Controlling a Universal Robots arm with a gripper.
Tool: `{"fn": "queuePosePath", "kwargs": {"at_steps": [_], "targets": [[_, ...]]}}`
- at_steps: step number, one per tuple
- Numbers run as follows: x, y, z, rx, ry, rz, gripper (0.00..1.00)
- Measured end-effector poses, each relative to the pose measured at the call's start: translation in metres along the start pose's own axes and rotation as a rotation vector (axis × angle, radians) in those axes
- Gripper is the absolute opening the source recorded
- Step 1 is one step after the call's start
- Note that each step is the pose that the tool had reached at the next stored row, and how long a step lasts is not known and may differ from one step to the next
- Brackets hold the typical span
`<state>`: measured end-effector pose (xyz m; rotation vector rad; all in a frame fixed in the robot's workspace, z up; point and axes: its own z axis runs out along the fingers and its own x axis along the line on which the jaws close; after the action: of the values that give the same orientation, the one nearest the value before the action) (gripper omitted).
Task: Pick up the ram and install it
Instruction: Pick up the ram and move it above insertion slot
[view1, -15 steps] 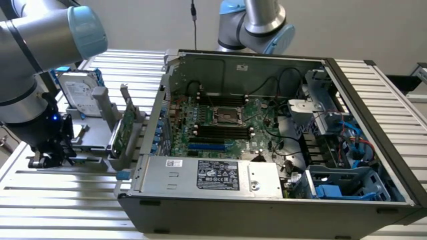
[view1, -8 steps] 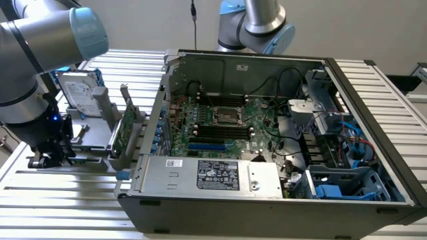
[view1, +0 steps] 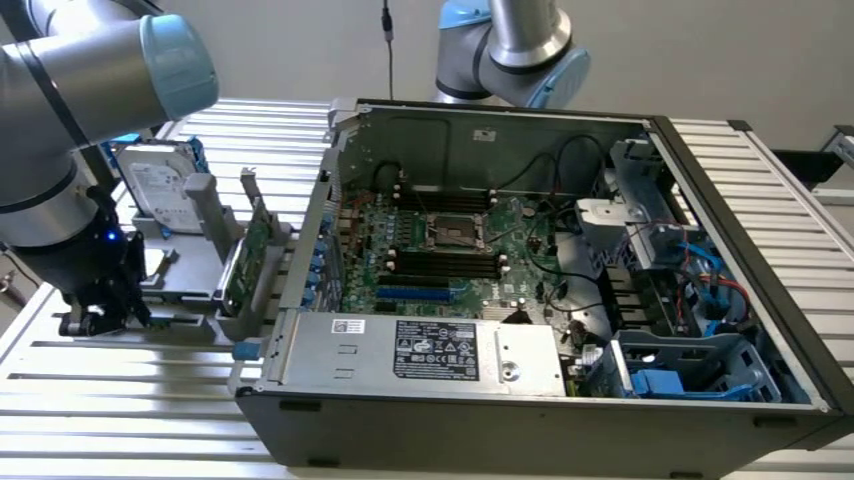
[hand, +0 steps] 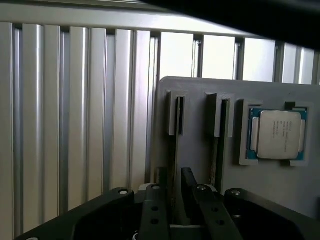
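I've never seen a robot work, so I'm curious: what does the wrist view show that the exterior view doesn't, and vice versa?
Wrist view: a processor chip in a recess of the grey holder, and a thin dark strip, likely the ram, edge-on in a holder slot at the gripper. Exterior view: the open computer case, its motherboard, a hard drive and a green expansion card. Both: the gripper, the holder and the slatted table.

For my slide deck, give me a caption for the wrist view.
Gripper at the ram standing in its grey holder slot, a processor chip alongside.
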<state>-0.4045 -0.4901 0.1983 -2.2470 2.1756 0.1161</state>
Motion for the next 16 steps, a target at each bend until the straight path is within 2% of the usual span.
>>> {"fn": "queuePosePath", "kwargs": {"at_steps": [2, 3, 11, 16], "targets": [[0.0000, -0.0005, 0.0000, 0.0000, 0.0000, 0.000, 0.20], [0.0000, -0.0008, 0.0000, 0.0000, 0.0000, 0.000, 0.14], [-0.0003, -0.0026, -0.0001, -0.0007, 0.0000, 0.002, 0.13], [-0.0015, -0.0026, 0.0000, -0.0001, -0.0008, 0.021, 0.13]]}}
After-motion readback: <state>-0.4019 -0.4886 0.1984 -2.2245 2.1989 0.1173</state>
